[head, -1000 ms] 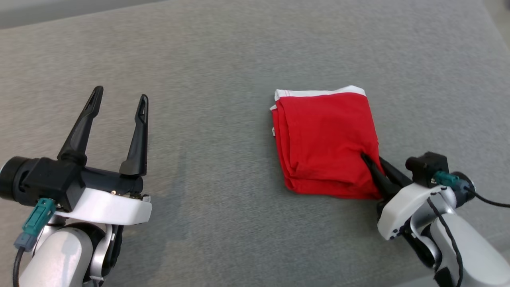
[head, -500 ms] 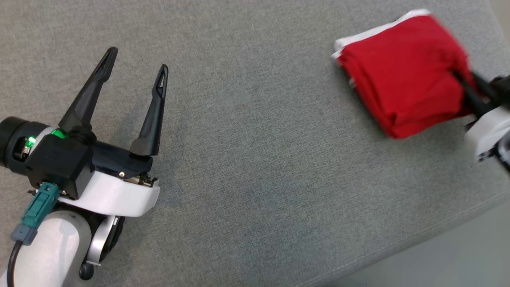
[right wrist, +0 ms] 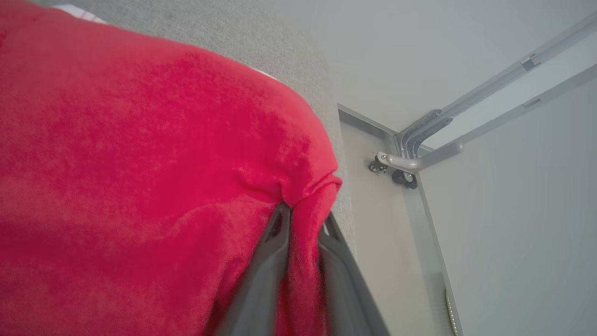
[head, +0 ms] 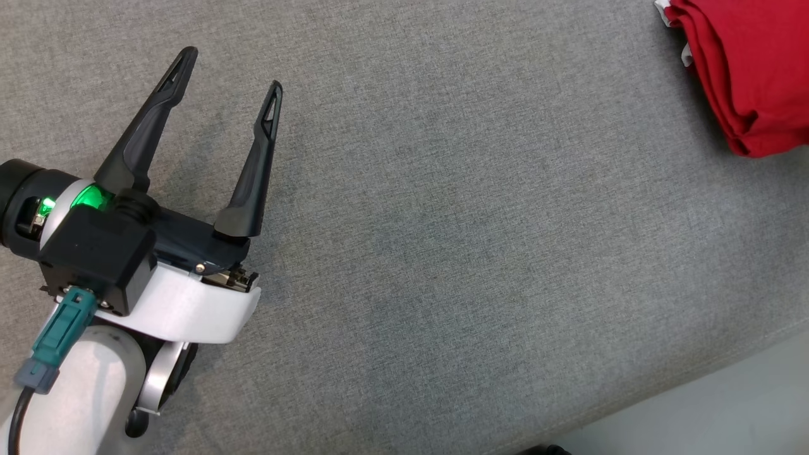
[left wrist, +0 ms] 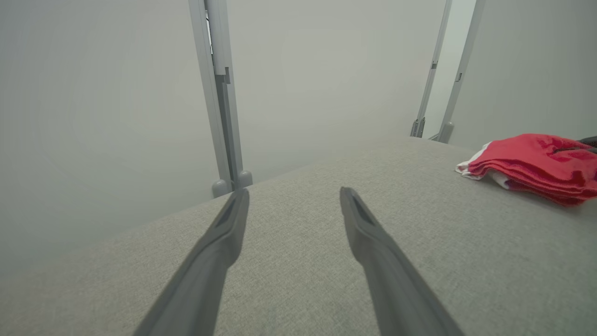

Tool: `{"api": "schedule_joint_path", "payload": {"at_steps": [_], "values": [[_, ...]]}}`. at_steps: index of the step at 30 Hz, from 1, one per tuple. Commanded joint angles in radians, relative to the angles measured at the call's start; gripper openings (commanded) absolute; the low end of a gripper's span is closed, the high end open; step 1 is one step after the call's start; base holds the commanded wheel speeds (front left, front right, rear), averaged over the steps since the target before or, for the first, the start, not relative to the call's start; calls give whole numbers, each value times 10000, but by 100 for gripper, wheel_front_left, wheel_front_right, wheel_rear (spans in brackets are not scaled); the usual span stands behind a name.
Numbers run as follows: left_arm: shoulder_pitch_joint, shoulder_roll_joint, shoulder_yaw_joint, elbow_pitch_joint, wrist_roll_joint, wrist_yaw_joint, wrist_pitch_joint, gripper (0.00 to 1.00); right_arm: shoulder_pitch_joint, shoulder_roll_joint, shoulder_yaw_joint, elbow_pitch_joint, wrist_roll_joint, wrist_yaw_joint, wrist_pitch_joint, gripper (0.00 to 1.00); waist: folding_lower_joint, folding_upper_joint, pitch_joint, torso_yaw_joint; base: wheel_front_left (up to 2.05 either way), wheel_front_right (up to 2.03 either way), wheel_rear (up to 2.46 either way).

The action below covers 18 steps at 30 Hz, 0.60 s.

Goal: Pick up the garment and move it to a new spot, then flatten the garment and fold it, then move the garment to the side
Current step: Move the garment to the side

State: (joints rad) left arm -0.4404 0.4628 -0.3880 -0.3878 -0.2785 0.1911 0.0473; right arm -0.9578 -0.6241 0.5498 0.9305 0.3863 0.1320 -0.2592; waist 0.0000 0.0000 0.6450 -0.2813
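The folded red garment [head: 752, 69] with a white trim lies on the grey cloth table [head: 442, 253], cut off by the head view's upper right corner. In the right wrist view my right gripper [right wrist: 305, 212] has its two fingers close together on a fold at the edge of the garment [right wrist: 140, 140]. My left gripper [head: 232, 71] hovers open and empty over the table at the left, far from the garment. From the left wrist the open left gripper [left wrist: 295, 192] points over bare table, with the garment [left wrist: 531, 163] at the far right.
The table's near right edge [head: 663, 392] runs diagonally, with pale floor [head: 727, 417] beyond it. Grey metal frame posts [left wrist: 221, 93] stand behind the table. A frame foot with casters [right wrist: 399, 175] sits on the floor past the table's edge next to the garment.
The right gripper has carried the garment to the right, out to the head view's corner, and has left that view. The head view itself has shifted too. The left gripper stays open.
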Motion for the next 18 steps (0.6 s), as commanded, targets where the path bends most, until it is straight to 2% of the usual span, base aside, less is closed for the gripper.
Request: {"api": "schedule_joint_path", "payload": {"at_steps": [1, 6, 9, 10, 13, 14, 18], "values": [[-197, 61, 7, -14, 43, -27, -3, 100, -172, 53, -178, 208, 128, -25, -78, 100, 0, 0, 9, -7, 0, 0, 0], [-225, 71, 93, 80, -53, 25, -66, 100, -105, 501, -1653, 379, 943, -25, -83, 100, 0, 0, -41, -72, 0, 0, 0], [-93, 45, 157, 243, -139, 90, -142, 100, 276, 577, -2732, -238, 1065, -25, -86, 100, 0, 0, -279, -72, 0, 0, 0], [-93, 45, 157, 243, -139, 90, -142, 100, 276, 577, -2732, -238, 1065, -25, -86, 100, 0, 0, -279, -72, 0, 0, 0], [86, -7, 259, 405, -246, 188, -250, 100, 756, 812, -4128, -1168, 850, -20, -89, 100, 0, 0, -603, -64, 0, 0, 0], [288, -61, 328, 533, -335, 305, -333, 100, 1268, 1087, -5046, -1762, 557, -19, -70, 100, 0, 0, -877, -46, 0, 0, 0], [752, -227, 466, 791, -575, 517, -617, 100, 2272, 1874, -6248, -3100, -14, -17, -67, 100, 0, 0, -1537, 123, 0, 0, 0]]}}
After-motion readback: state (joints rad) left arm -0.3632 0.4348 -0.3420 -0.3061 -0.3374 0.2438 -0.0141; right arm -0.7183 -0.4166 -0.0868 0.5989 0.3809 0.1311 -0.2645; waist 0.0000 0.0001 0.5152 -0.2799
